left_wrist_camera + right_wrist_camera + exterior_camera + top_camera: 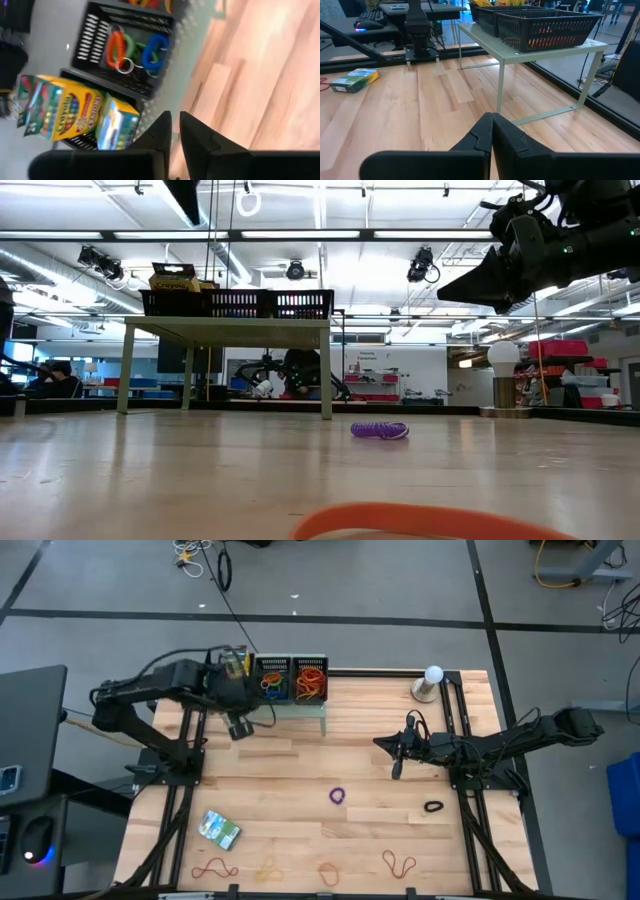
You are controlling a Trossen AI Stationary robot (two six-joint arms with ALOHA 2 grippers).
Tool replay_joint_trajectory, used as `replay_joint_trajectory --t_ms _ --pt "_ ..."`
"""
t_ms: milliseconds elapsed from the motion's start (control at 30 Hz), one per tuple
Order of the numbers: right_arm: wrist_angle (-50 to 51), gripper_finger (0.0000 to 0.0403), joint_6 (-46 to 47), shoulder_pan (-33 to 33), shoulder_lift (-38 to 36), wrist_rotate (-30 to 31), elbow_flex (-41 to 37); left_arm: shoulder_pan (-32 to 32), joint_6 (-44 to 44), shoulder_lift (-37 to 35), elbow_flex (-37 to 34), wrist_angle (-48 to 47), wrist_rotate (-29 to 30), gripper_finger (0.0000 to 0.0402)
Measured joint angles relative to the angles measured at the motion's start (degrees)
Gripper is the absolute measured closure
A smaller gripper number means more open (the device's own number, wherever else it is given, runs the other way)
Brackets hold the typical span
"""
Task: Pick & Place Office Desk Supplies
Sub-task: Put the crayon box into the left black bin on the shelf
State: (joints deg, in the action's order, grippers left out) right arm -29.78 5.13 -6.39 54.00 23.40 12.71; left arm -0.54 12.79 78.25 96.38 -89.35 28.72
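Near edge of the pale wooden bench [300,765]: loose thin rubber-band loops, red [214,868], tan [266,868] and orange [399,863], with a flat green-white-blue packet [219,829] toward the near-left corner, all apparently awaiting collection.

Mid-bench: purple loop [338,796]; black loop [433,807]. Right gripper [397,766] hangs idle above, fingers pressed together, empty.

Far edge: pale-green perforated shelf [300,706] carrying black mesh trays [291,678] of sorted bands. Left gripper [240,729] beside it, fingers a narrow gap apart, nothing held, probably just after a drop-off.
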Motion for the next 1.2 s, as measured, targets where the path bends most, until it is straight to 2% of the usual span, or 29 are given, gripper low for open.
replay_joint_trajectory --t_ms 100,267,367,567,867,1200 --pt "0.0 0.0390 0.0 0.0 0.0 0.0 0.0 -1.1 -1.8 -0.8 -5.4 0.6 0.7 0.0353" --pt "0.0 0.0390 0.0 0.0 0.0 0.0 0.0 0.8 0.8 -7.2 -16.7 1.6 1.2 0.0394" --pt "-0.1 0.0390 -0.4 0.0 0.0 0.0 0.0 1.3 1.4 -10.1 -20.6 5.4 0.9 0.0395" --pt "-0.7 0.0390 -0.5 0.0 0.0 0.0 0.0 2.6 1.3 -11.5 -26.3 5.7 0.9 0.0396" --pt "-0.9 0.0390 -0.4 0.0 0.0 0.0 0.0 6.3 -1.7 -11.3 -28.9 9.7 6.2 0.0395" --pt "-0.9 0.0390 -0.5 0.0 0.0 0.0 0.0 6.3 -1.9 -11.4 -28.9 9.7 14.0 0.0395"
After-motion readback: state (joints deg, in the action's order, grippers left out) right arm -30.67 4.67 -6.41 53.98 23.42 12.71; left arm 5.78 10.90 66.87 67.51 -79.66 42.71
